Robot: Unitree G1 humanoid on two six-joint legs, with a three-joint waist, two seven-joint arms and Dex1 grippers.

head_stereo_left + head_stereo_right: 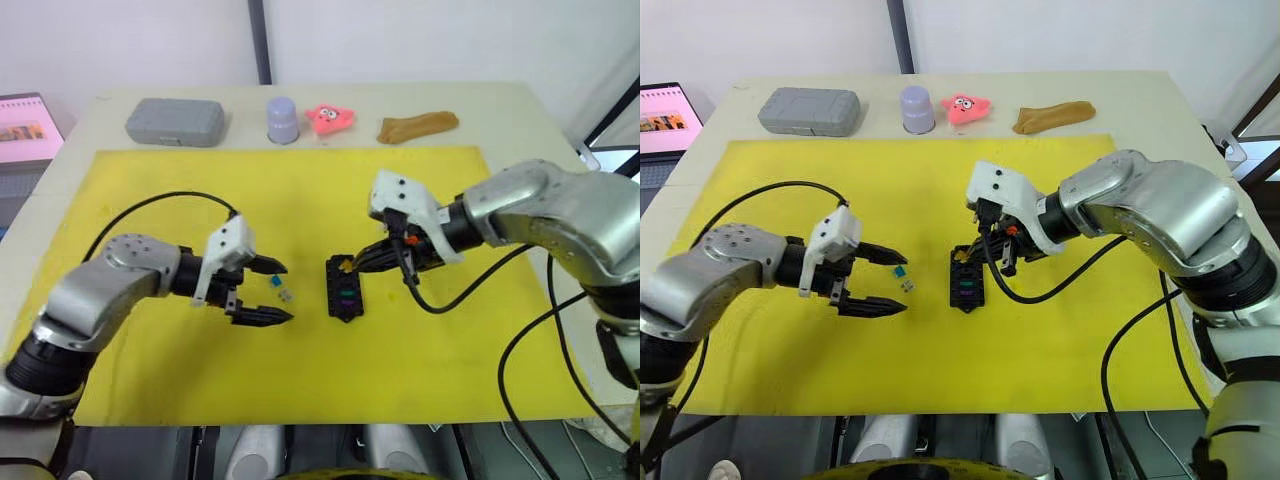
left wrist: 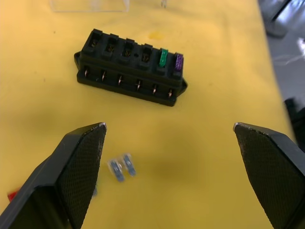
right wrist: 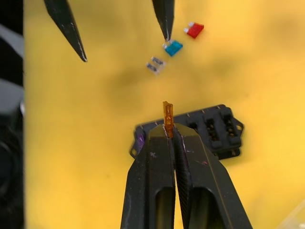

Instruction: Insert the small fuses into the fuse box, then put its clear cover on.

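Amber fuse (image 3: 167,116) pinched upright in closed right tool (image 3: 169,130), directly above black fuse box (image 1: 343,288) lying mid-mat, long axis running toward and away from robot; green and purple fuses already seated. Teal fuse (image 3: 173,47), grey fuse (image 3: 156,65), red fuse (image 3: 194,30) loose beside open, empty left tool (image 1: 271,292).

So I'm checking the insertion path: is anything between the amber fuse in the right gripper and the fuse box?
Nothing visible blocks it. The right gripper pinches the amber fuse just above the fuse box, whose empty slots lie open. The left gripper and the loose fuses sit off to the side.
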